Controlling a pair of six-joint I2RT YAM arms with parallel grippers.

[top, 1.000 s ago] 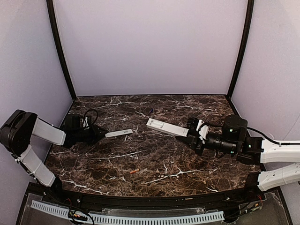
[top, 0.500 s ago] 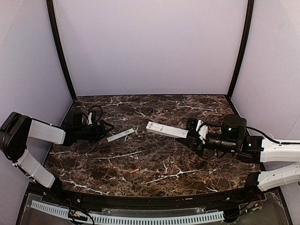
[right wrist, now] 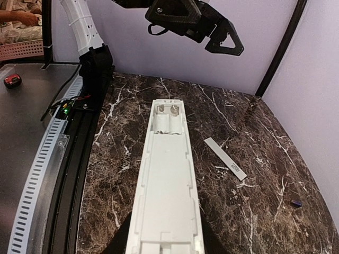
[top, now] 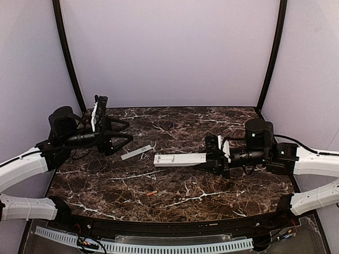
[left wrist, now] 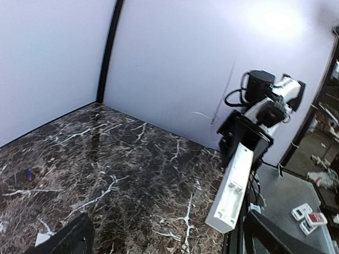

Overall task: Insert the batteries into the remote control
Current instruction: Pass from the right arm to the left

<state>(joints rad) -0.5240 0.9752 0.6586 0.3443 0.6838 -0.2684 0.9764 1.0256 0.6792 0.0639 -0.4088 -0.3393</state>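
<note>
The dark marble table (top: 238,190) is closed by lilac walls (top: 169,53) at the back and on both sides, with a black post in each back corner. Its near edge carries a black rim. The widest free surface is in the centre and in the right front part of the table.

The right gripper (top: 211,157) pinches the remote control (top: 180,159) at its right end, with the jaws pressed on the two long sides. In the left wrist view the remote appears lifted off the marble, but I cannot tell this for sure. Its long axis runs almost left to right across the table, and its free end points toward the left arm. The open battery compartment (right wrist: 168,119) sits at this free end and faces up, and two metal contacts show in it.

The left gripper (top: 127,132) hangs over the left back part of the table. Its jaws are spread wide and hold nothing, and the tips point toward the remote.

The white cover strip (top: 136,153) lies flat and slanted between the left gripper and the free end of the remote, near this end but not touching it. The orange-red battery (top: 152,193) lies alone toward the near edge, well apart from both grippers. A small dark blue object (top: 168,125) lies near the back wall.
</note>
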